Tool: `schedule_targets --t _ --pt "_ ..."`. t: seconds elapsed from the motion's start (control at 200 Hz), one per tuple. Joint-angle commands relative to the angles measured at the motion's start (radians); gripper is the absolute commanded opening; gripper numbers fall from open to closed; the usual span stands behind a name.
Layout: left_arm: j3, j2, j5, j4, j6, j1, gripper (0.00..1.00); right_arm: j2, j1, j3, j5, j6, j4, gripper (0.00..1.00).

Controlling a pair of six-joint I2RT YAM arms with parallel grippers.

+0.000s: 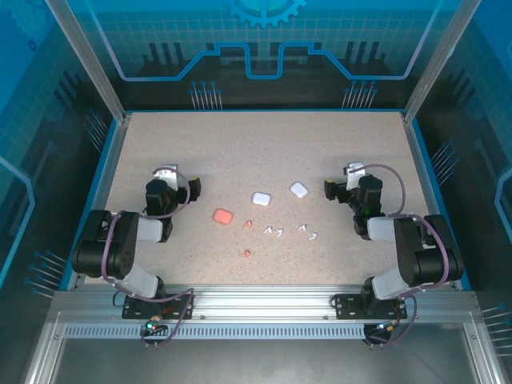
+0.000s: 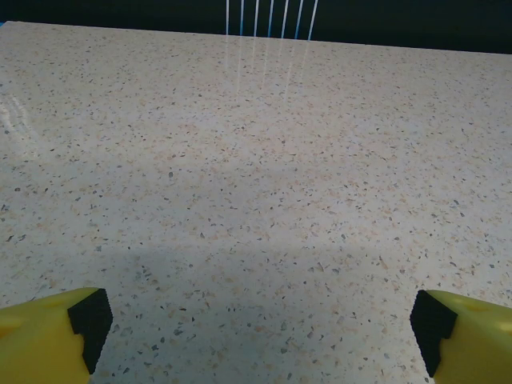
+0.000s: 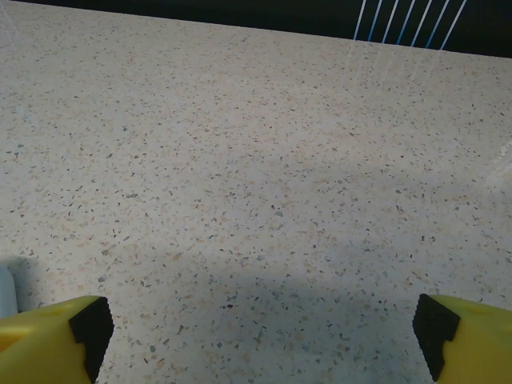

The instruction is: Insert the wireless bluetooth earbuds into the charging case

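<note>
Your left gripper (image 1: 166, 174) hangs over the left half of the table (image 1: 264, 144), about midway between the near and far edges, and its wrist view (image 2: 260, 336) shows the yellow fingers (image 2: 44, 336) with their black pads spread wide apart over bare speckled surface, holding nothing. Your right gripper (image 1: 354, 171) sits mirrored over the right half, and its wrist view (image 3: 260, 336) shows its fingers (image 3: 472, 336) equally wide apart and empty. Between the two arms, toward the near edge at the table's middle, lie the task's pieces. A pink case (image 1: 222, 216) rests nearest your left arm. Two white cases sit a little farther from the near edge, one (image 1: 261, 198) at centre and the other white case (image 1: 298, 190) just to its right, closer to your right arm. From above you cannot tell whether their lids are up. The white earbuds (image 1: 269, 231) lie loose on the table in two small pairs, on the near side of the white cases and apart from them. One of the pinkish-red earbuds (image 1: 248, 225) lies just right of the pink case, and the other pinkish-red earbud (image 1: 246, 254) lies closer to the near edge.
</note>
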Motion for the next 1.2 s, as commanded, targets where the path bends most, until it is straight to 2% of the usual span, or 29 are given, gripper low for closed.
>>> schedule_targets --t 0.0,0.53,0.61,0.68,0.82,0.926,0.986,1.051,1.196 --pt "0.012 -0.014 0.026 -0.001 0.001 -0.001 0.99 -0.001 0.0 0.014 0.014 0.011 0.001 1.0" --pt "0.006 -0.015 0.017 0.011 -0.003 0.0 0.99 -0.006 -0.012 0.012 -0.013 0.017 0.002 1.0" --pt "-0.04 -0.032 0.007 0.088 -0.006 0.0 0.99 -0.047 -0.027 0.039 -0.007 0.04 -0.074 1.0" --pt "-0.075 -0.091 -0.03 0.101 -0.017 -0.001 0.99 -0.114 -0.044 0.083 -0.013 0.057 -0.217 1.0" --pt "-0.062 -0.28 -0.073 -0.088 -0.036 -0.001 0.99 -0.231 -0.049 0.155 -0.041 0.074 -0.46 1.0" --pt "0.047 -0.417 -0.084 -0.435 -0.149 0.002 0.99 -0.306 -0.042 0.239 -0.043 0.116 -0.686 1.0" --pt "0.13 -0.454 -0.056 -0.617 -0.223 0.003 0.99 -0.327 -0.03 0.309 -0.04 0.148 -0.846 1.0" --pt "0.185 -0.473 -0.018 -0.74 -0.311 0.004 0.99 -0.334 -0.012 0.377 -0.08 0.144 -0.999 1.0" --pt "0.212 -0.52 0.17 -0.852 -0.452 0.002 0.99 -0.305 0.094 0.522 -0.062 0.091 -1.225 1.0"
